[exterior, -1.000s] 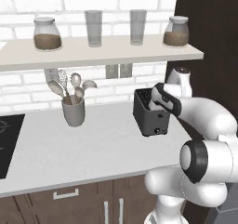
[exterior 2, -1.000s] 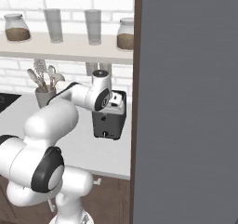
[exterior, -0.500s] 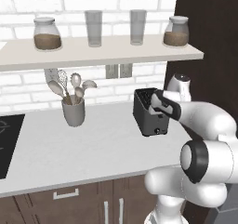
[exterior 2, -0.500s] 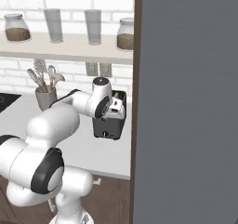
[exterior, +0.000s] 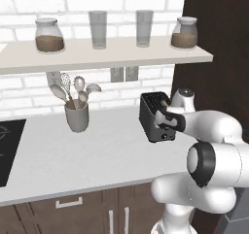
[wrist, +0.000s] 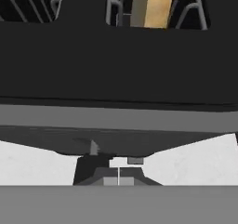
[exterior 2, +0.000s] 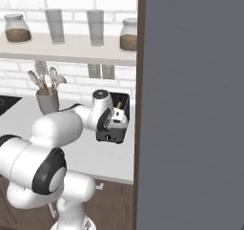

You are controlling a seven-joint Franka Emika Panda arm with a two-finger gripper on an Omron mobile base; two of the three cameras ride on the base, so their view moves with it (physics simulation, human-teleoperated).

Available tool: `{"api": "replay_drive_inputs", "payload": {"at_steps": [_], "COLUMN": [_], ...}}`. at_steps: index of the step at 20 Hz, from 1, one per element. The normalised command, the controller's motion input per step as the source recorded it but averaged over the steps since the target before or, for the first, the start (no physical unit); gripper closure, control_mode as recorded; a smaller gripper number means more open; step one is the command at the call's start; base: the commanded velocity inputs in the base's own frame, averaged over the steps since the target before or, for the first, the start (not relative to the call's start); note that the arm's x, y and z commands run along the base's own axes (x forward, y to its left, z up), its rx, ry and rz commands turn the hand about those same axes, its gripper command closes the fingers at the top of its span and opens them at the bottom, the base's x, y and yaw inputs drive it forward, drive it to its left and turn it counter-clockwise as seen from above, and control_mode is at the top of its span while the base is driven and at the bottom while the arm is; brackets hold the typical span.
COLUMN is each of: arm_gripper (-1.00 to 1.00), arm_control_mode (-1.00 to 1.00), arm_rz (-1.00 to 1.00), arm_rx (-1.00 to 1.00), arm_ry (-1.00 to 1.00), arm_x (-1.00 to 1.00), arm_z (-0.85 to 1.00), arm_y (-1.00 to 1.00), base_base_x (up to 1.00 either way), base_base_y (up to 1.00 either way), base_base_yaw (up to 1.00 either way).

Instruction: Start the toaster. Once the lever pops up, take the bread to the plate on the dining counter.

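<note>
My gripper (wrist: pixel 119 176) has its 2 fingers pressed together with nothing between them. In the hand view the tips sit at 6 o'clock, low against the toaster (wrist: pixel 116 65), whose dark body spans the frame above them. I cannot tell whether the tips are touching the lever or just beside it. The pale worktop (wrist: pixel 32 165) shows at 8 and 4 o'clock on either side of the tips.

The bread (wrist: pixel 159 5) stands in the slot at 1 o'clock in that same view, a tan slice between wire guides, with the other slot at 11 o'clock.

From the left base camera, I see the gripper (exterior: pixel 163 122) at the right end of the toaster (exterior: pixel 151 116), at 3 o'clock from it, with the white arm curving away toward 5 o'clock. From the right base camera, the gripper (exterior 2: pixel 118 120) hangs over the toaster's (exterior 2: pixel 110 131) front, and the bread (exterior 2: pixel 119 105) pokes up from the top at 12 o'clock.

The toaster stands on the grey worktop (exterior: pixel 73 155) near a dark tall cabinet (exterior: pixel 214 58). At 9 o'clock from it, well apart, is a grey cup (exterior: pixel 77 116) holding utensils. A shelf (exterior: pixel 97 58) above carries 2 jars and 2 glasses.
</note>
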Motion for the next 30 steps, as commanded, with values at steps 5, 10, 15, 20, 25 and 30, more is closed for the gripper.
{"api": "replay_drive_inputs", "payload": {"at_steps": [5,10,15,20,25,30], "arm_gripper": [1.0,1.0,1.0,1.0,1.0,1.0], "arm_control_mode": [-1.0,-1.0,-1.0,-1.0,-1.0,-1.0], "arm_rz": [0.0,0.0,0.0,0.0,0.0,0.0], "arm_rx": [-0.12,0.08,0.14,0.03,-0.01,-0.01], "arm_ry": [-0.04,-0.05,0.0,0.0,-0.02,-0.1], "arm_x": [0.0,-0.11,-0.3,-0.25,-0.1,0.0], "arm_z": [-0.65,0.26,0.93,0.79,0.32,0.15], "arm_y": [0.01,-0.02,-0.01,0.0,0.0,0.0], "base_base_x": [0.0,0.0,0.0,0.0,0.0,0.0], "base_base_y": [0.0,0.0,0.0,0.0,0.0,0.0], "base_base_yaw": [0.0,0.0,0.0,0.0,0.0,0.0]}}
